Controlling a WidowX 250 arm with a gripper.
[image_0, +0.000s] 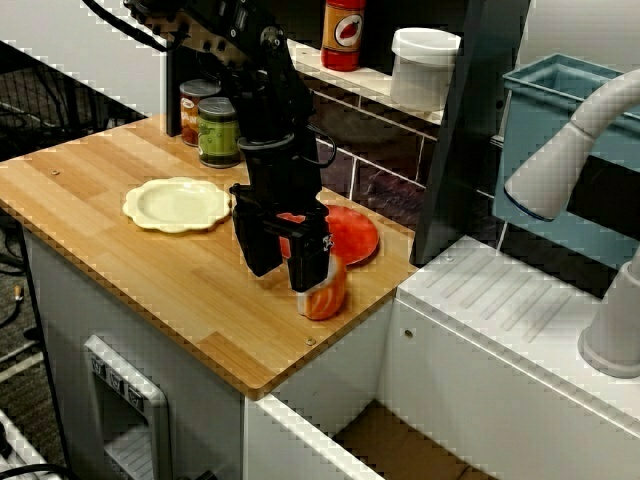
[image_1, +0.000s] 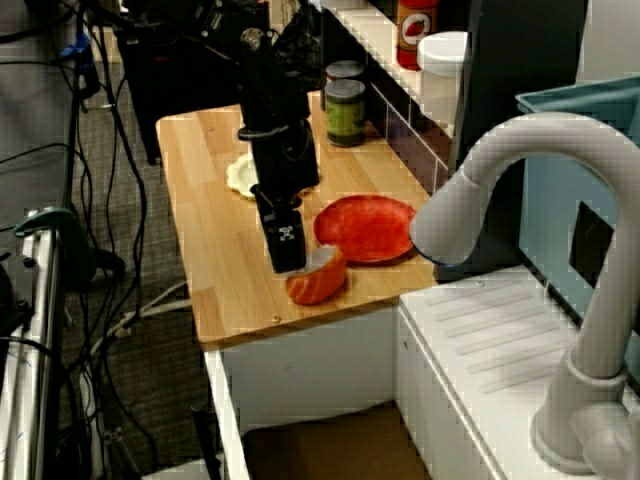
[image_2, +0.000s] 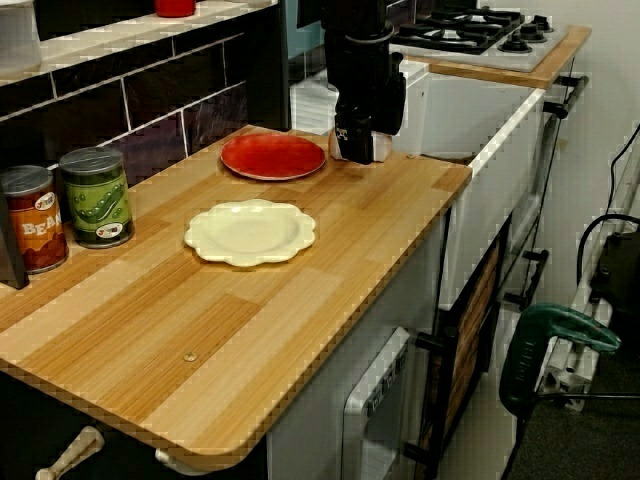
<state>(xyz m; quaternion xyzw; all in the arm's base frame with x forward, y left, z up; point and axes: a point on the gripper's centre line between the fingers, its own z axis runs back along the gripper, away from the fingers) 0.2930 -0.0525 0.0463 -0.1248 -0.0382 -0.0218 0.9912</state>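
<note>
Hanging straight down off the arm, the black two-finger pincer (image_0: 285, 278) has its jaws apart. In the high front view you can see red through the gap between them. Right at the tip of the finger nearer the sink sits the orange-and-white striped salmon-looking chunk (image_0: 323, 290). That finger overlaps it in that view, and I honestly can't tell whether they touch.

In the view past the faucet the chunk (image_1: 318, 277) sits on the sink side of the pincer (image_1: 285, 262), not between the jaws as far as I can see. Its long axis runs diagonally there, with the low end toward the counter's front edge and the other end tipped up toward the round red plate (image_1: 366, 228). The chunk lies just beside that plate, near the counter's corner. In the low view along the counter the pincer (image_2: 358, 150) hides it partly.

Everything stands on a light wooden countertop (image_0: 150, 270). There's a cream scalloped plate (image_0: 176, 204) a bit further along, then a green-labelled tin (image_0: 218, 132) and a red bean tin (image_0: 190, 110) against the dark tiled wall. Next to the counter are a white ribbed drainboard (image_0: 500, 310) and a white curved faucet (image_1: 520, 180), and a gas hob (image_2: 470, 28) sits beyond.
</note>
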